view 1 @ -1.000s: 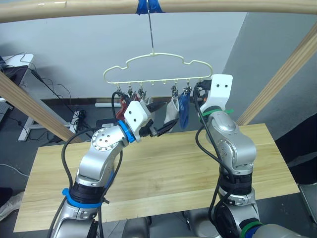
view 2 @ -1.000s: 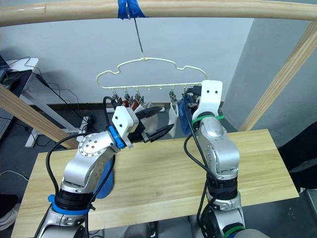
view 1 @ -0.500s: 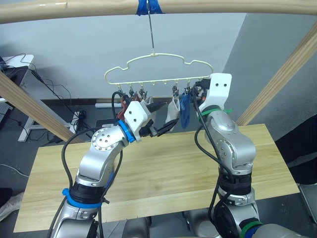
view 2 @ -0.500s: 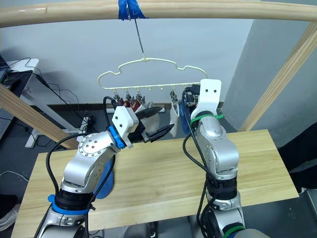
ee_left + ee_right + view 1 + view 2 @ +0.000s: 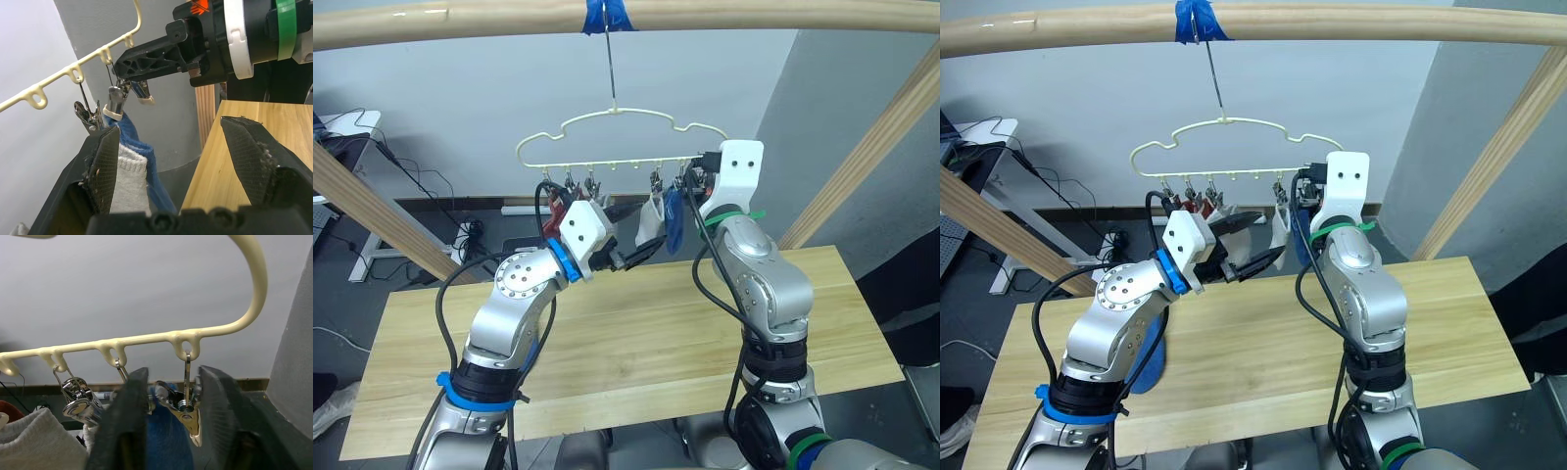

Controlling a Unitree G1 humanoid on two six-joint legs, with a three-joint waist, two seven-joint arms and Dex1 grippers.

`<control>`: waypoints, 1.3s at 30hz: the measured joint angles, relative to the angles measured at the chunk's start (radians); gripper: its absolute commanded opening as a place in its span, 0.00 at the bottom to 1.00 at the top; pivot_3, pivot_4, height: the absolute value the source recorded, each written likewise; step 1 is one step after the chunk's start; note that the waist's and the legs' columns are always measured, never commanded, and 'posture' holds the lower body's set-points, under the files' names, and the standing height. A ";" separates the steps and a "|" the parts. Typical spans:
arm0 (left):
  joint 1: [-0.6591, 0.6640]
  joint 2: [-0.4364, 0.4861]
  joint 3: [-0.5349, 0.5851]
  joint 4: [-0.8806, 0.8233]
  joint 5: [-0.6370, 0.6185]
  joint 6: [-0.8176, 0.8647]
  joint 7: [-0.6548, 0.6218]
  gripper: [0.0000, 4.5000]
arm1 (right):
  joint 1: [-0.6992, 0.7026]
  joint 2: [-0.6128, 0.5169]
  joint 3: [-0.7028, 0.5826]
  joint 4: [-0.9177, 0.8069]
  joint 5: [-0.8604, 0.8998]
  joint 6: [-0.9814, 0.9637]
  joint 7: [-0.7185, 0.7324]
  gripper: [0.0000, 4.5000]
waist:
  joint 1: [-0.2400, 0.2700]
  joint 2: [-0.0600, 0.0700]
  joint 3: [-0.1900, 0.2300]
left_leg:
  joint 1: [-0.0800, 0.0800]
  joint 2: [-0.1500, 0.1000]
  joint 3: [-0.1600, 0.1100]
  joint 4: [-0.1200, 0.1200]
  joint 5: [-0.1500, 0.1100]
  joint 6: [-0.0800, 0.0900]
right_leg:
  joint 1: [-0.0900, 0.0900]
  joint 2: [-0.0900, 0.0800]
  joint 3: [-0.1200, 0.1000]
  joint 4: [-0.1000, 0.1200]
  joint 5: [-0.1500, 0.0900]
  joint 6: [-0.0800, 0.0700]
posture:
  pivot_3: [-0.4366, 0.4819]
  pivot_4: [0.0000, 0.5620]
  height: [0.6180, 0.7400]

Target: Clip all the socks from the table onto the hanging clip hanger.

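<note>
The clip hanger (image 5: 617, 137) is hung by its long hook from a round wooden pole (image 5: 460, 22), at a strip of blue tape (image 5: 607, 14), above the far edge of the table (image 5: 636, 343). Its long axis is set roughly parallel to that far edge, and its clips hang down in a row. Rust-red socks (image 5: 558, 211) are clipped toward its left end; a light grey sock (image 5: 651, 217) and a blue sock (image 5: 674, 220) are clipped side by side toward its right end.

The right gripper (image 5: 168, 401) is raised to the last clip (image 5: 188, 406) at the hanger's right end; its fingers, slightly parted, flank the clip just beside the blue sock. The left gripper (image 5: 628, 235) is held in front of the middle clips with its fingers partly open and nothing gripped between them.

A slanted wooden beam (image 5: 862, 147) stands at the right, another at the left, with cables on the floor behind.
</note>
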 measured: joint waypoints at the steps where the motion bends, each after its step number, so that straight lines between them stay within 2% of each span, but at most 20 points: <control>1: 0.000 0.000 0.000 0.000 0.000 0.000 0.000 0.81 | 0.000 0.000 0.000 0.000 0.000 0.000 0.000 0.07 | -0.001 0.000 0.000 | 0.000 0.000 0.000 0.000 0.000 0.000 | 0.000 0.000 0.000 0.000 0.000 0.000 | 0.25 0.31 1.00; 2: 0.001 0.000 0.000 0.000 0.000 0.000 0.000 0.81 | 0.000 0.000 0.000 0.001 0.000 0.000 0.000 0.01 | -0.001 0.000 0.000 | 0.000 0.000 0.000 0.000 0.000 0.000 | 0.000 0.000 0.000 0.000 0.000 0.000 | 0.25 0.31 1.00; 18: 0.021 0.000 0.000 0.000 0.003 0.000 0.021 0.81 | 0.000 0.000 0.000 0.002 0.000 -0.016 0.000 0.01 | -0.018 0.000 0.000 | 0.000 0.000 0.000 0.000 0.000 0.000 | 0.000 0.000 0.000 0.000 0.000 0.000 | 0.25 0.32 1.00; 21: 0.021 0.000 0.000 0.000 0.003 0.000 0.022 0.81 | 0.000 0.000 0.000 0.002 0.000 -0.018 0.000 0.15 | -0.018 0.000 0.000 | 0.000 0.000 0.000 0.000 0.000 0.000 | 0.000 0.000 0.000 0.000 0.000 0.000 | 0.25 0.32 1.00; 27: 0.021 0.000 0.000 0.000 0.004 0.000 0.023 0.81 | 0.000 -0.001 0.001 0.001 0.001 -0.019 0.010 0.59 | -0.018 0.000 0.000 | 0.000 0.000 0.000 0.000 0.000 0.000 | 0.000 0.000 0.000 0.000 0.000 0.000 | 0.25 0.32 1.00; 31: 0.023 0.000 0.000 0.000 0.003 0.000 0.022 0.81 | 0.003 -0.006 0.012 -0.014 0.001 -0.006 0.031 0.59 | -0.018 0.000 0.000 | 0.000 0.000 0.000 0.000 0.000 0.000 | 0.000 0.000 0.000 0.000 0.000 0.000 | 0.25 0.32 1.00; 39: 0.029 0.001 -0.001 -0.003 0.003 0.001 0.021 0.81 | 0.063 -0.116 0.069 -0.097 -0.015 0.023 0.088 0.59 | -0.017 0.000 0.000 | 0.000 0.000 0.000 0.000 0.000 0.000 | 0.000 0.000 0.000 0.000 0.000 0.000 | 0.25 0.32 1.00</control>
